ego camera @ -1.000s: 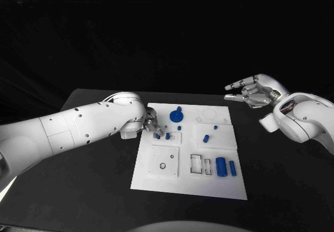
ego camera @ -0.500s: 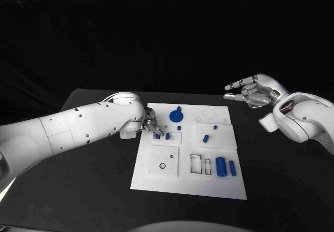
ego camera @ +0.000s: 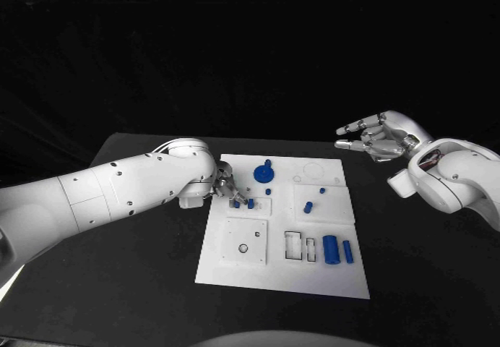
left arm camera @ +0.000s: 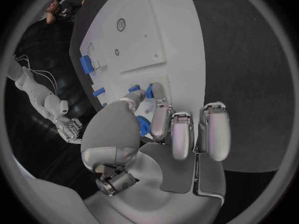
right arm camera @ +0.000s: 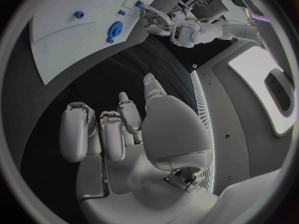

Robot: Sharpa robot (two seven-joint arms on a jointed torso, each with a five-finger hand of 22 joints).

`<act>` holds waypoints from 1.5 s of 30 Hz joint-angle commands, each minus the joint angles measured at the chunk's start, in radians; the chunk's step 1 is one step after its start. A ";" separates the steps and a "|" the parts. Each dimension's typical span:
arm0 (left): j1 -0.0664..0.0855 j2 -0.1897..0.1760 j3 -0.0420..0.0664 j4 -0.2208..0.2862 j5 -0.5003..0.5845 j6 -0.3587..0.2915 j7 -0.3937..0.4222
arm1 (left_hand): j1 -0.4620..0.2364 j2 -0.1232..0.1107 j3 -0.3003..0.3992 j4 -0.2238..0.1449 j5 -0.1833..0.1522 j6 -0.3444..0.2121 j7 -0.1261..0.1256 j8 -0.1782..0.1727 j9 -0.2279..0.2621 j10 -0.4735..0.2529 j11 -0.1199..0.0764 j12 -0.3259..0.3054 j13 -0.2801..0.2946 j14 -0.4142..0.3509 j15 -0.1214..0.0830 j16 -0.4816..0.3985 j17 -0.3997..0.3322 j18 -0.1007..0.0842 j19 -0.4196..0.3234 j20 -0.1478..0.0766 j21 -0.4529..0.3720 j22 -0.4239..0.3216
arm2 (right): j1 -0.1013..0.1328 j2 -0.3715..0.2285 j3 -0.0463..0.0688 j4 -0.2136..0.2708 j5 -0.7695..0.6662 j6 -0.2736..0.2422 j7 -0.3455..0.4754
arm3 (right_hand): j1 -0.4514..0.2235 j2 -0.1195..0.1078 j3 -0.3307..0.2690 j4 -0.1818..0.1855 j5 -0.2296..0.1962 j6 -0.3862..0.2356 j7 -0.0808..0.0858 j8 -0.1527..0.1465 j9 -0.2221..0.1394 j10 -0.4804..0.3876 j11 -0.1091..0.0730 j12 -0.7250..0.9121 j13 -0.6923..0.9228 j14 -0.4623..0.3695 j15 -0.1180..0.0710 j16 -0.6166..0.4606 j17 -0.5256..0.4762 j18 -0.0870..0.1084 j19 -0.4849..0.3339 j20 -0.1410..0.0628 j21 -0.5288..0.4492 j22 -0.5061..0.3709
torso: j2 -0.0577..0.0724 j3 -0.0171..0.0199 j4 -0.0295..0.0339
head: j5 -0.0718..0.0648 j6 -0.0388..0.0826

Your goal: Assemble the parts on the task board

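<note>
The left hand (ego camera: 227,189) hovers over a small blue part (ego camera: 236,204) on the task board (ego camera: 273,278). The right hand (ego camera: 377,137) hovers beyond the board, fingers loosely curled and empty, seemingly waiting.

left hand (ego camera: 227,187) fingertips hide part of a small blue part (left arm camera: 144,126) on the task board (ego camera: 250,275); contact indiscernible.
</note>
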 commanded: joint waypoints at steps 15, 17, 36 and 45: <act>-0.009 -0.064 0.010 0.047 0.175 -0.248 0.117 | 0.045 0.035 -0.201 0.073 -0.215 -0.075 0.031 -0.033 -0.014 -0.135 0.027 -0.203 -0.218 0.106 0.011 0.002 0.261 0.026 -0.001 0.007 -0.177 -0.035 | -0.004 0.008 -0.001 -0.008 -0.001 0.013 0.014 | -0.011 -0.003 -0.009 0.002 0.009 -0.001 0.001 0.002 0.000 -0.003 -0.005 -0.003 0.013 0.081 -0.001 -0.006 0.176 0.013 0.000 -0.004 -0.006 -0.001 | 0.000 0.0002 0.0012 | -0.006 0.000; -0.009 -0.070 0.011 0.048 0.236 -0.298 0.179 | 0.072 0.044 -0.231 0.074 -0.204 -0.120 0.052 -0.051 -0.029 -0.235 0.049 -0.325 -0.347 0.081 0.025 -0.048 0.185 0.057 -0.059 0.024 -0.328 -0.184 | -0.004 0.008 -0.002 -0.008 -0.001 0.014 0.014 | -0.010 -0.002 -0.010 0.003 0.011 -0.001 0.001 0.002 0.000 -0.003 -0.004 -0.002 0.014 0.081 -0.001 -0.006 0.176 0.013 0.000 -0.004 -0.007 -0.001 | 0.000 0.0003 0.0016 | -0.007 0.001; -0.010 0.001 0.000 0.011 -0.152 -0.411 0.601 | 0.557 0.041 -0.087 -0.060 -0.222 -0.186 0.143 -0.258 -0.328 -0.546 0.145 -0.795 -0.852 -0.138 0.110 -0.486 -0.369 0.136 -0.168 0.097 -0.940 -0.733 | -0.008 0.014 -0.003 -0.013 -0.002 0.014 0.016 | 0.002 0.007 -0.019 0.001 0.053 0.000 0.000 0.003 0.001 -0.007 -0.005 -0.005 0.009 0.080 -0.001 -0.009 0.173 0.013 -0.001 -0.003 -0.008 -0.003 | 0.001 -0.0001 -0.0003 | -0.023 0.014; -0.028 0.082 -0.009 -0.075 -0.336 -0.401 0.624 | 0.552 -0.026 0.004 -0.061 -0.221 -0.047 0.114 -0.363 -0.459 -0.436 0.127 -0.949 -1.055 0.005 0.089 -0.224 -0.114 0.105 -0.035 0.074 -0.702 -0.523 | -0.010 0.021 -0.003 -0.015 -0.002 0.015 0.018 | 0.003 0.008 -0.019 0.000 0.055 0.000 0.000 0.003 0.001 -0.007 -0.005 -0.004 0.009 0.080 -0.001 -0.009 0.173 0.013 0.000 -0.003 -0.008 -0.002 | 0.001 -0.0004 -0.0005 | -0.029 0.020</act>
